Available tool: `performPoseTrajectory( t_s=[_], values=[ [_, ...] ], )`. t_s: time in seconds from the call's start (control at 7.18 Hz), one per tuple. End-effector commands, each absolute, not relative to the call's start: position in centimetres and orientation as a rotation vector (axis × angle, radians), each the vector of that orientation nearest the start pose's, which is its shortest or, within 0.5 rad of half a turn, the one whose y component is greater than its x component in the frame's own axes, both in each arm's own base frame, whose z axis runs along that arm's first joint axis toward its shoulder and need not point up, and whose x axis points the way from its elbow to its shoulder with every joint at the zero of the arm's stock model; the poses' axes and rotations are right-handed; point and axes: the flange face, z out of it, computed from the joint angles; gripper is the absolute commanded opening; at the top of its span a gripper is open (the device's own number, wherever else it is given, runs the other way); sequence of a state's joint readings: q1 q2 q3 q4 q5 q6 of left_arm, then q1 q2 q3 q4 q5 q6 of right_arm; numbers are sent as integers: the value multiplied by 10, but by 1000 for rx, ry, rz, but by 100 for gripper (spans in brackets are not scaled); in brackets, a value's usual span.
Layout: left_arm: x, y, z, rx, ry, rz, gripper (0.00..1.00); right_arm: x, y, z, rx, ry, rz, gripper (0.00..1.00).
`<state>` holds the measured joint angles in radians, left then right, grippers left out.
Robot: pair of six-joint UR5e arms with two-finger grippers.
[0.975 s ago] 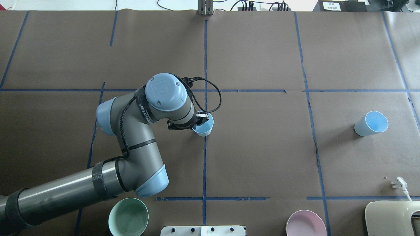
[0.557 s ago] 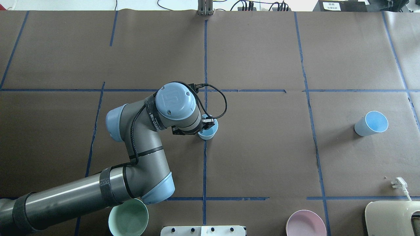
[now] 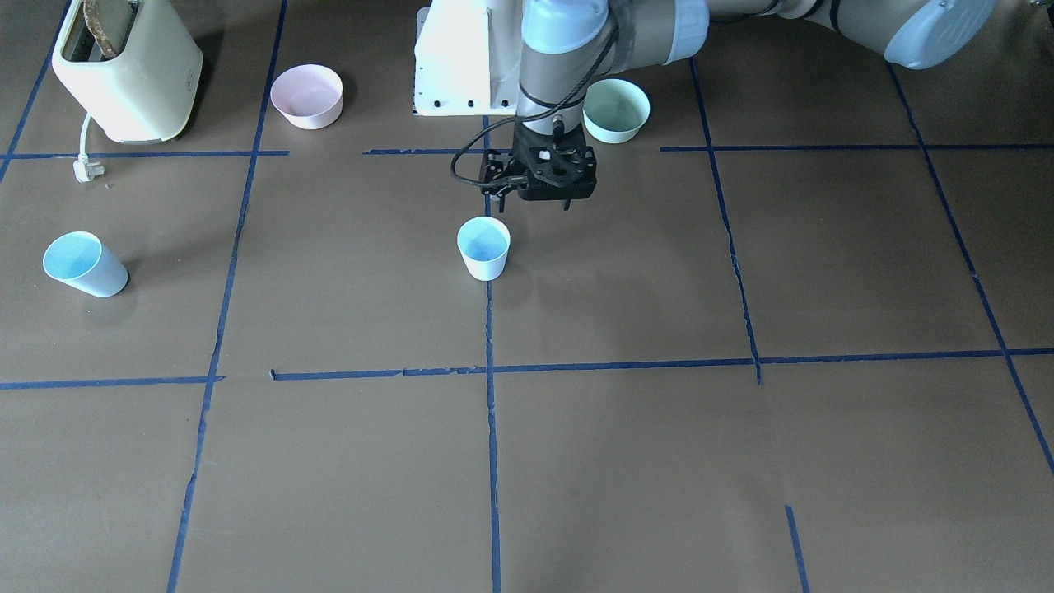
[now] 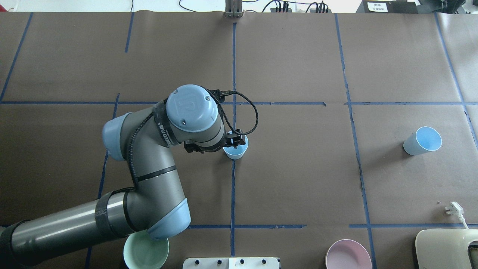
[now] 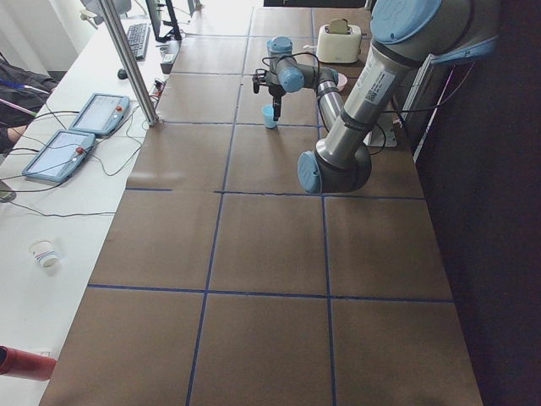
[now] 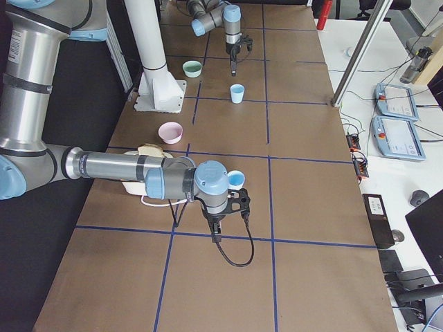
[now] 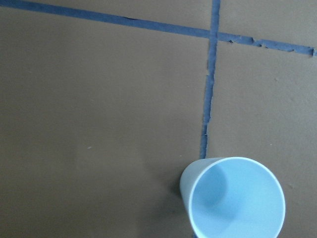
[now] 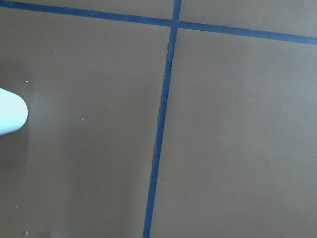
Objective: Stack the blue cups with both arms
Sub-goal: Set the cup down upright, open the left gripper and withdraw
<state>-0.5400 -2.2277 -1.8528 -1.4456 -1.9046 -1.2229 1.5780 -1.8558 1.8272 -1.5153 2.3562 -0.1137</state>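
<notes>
One blue cup (image 3: 483, 247) stands upright and free on the centre tape line; it also shows in the overhead view (image 4: 236, 151) and low in the left wrist view (image 7: 233, 198). My left gripper (image 3: 533, 196) hangs just above and behind it, open and empty, its black fingers over the cup's far left rim in the overhead view (image 4: 232, 142). The second blue cup (image 4: 422, 141) stands far to the right. My right gripper (image 6: 228, 202) shows only in the exterior right view, close beside that cup (image 6: 237, 180); I cannot tell its state. That cup's edge shows in the right wrist view (image 8: 10, 115).
A mint-green bowl (image 4: 143, 254) sits partly under my left arm's elbow and a pink bowl (image 4: 348, 256) stands near the white base block (image 3: 465, 58). A cream toaster (image 4: 446, 248) with a white plug (image 4: 453, 208) stands at the near right corner.
The left gripper set the cup down on the centre line, let go of it and rose, pulling slightly back to the left. The cup stays standing there.
</notes>
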Motion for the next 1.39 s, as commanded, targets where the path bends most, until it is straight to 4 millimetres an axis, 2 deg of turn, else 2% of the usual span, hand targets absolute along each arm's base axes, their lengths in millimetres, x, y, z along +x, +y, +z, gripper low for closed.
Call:
performPoseTrajectory(
  t_s=[0.0,0.14,0.28,0.42,0.56,0.7,0.84,0.98,1.11,1.25],
  values=[
    [356,-433,251,134,824,170,100,60,-376,647,79,-783,-133,100],
    [293,-450,300,119,815,217,100,59,-377,646,82,-783,-135,100],
    [218,-467,357,135,794,312,100,58,-378,646,83,-783,-136,100],
    [131,-475,421,161,760,375,100,58,-378,646,82,-783,-137,100],
    [54,-484,483,162,755,385,100,58,-378,646,80,-783,-135,100],
    [-9,-477,545,145,779,364,100,57,-379,645,82,-784,-138,100],
    [-43,-463,584,114,787,311,100,57,-379,645,82,-784,-138,100],
    [-64,-422,632,42,794,231,100,57,-379,645,82,-784,-136,100],
    [-72,-402,642,31,795,202,100,57,-380,643,82,-785,-128,100],
    [-74,-399,643,27,795,191,100,41,-385,634,64,-828,-89,100]
  ],
)
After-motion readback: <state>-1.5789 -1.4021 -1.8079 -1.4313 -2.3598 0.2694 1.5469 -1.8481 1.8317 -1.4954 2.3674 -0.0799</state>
